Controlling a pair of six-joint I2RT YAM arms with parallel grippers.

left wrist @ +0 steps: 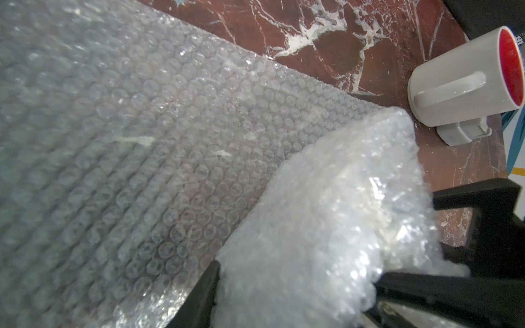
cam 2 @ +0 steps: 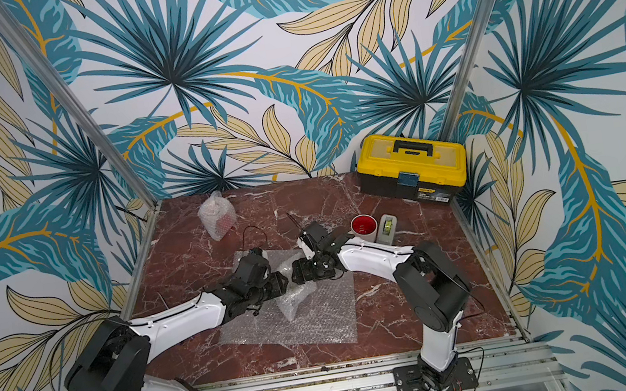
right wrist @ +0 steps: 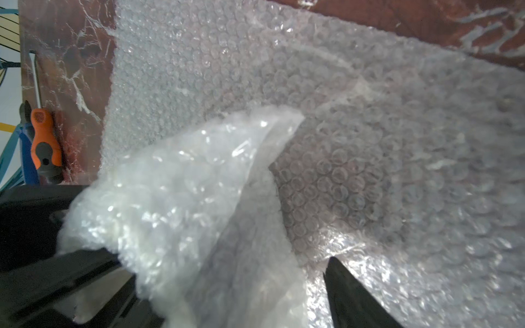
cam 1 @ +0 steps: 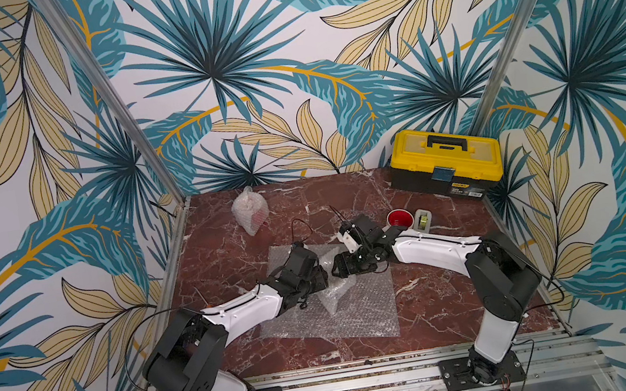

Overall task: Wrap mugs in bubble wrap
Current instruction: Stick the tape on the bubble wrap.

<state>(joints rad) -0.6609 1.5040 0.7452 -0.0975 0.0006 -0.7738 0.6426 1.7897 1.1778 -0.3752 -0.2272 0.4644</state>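
The left gripper (left wrist: 298,272) pinches the bubble wrap bundle (cam 1: 334,292) on the flat sheet (cam 1: 363,315) at the table's (cam 1: 426,314) middle; the right gripper (right wrist: 224,255) stands spread around it, 1 finger touching.

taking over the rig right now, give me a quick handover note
Left hand: shut on the crumpled bundle at mid table.
Right hand: open, jaws astride that bundle.
Done: the wrapped bundle at the far edge, red showing through.
The white mug, red inside, stands bare beside the tape dispenser. The flat sheet lies under both hands.
Left to do: finish the crumpled bundle (contents hidden), then wrap the white mug.
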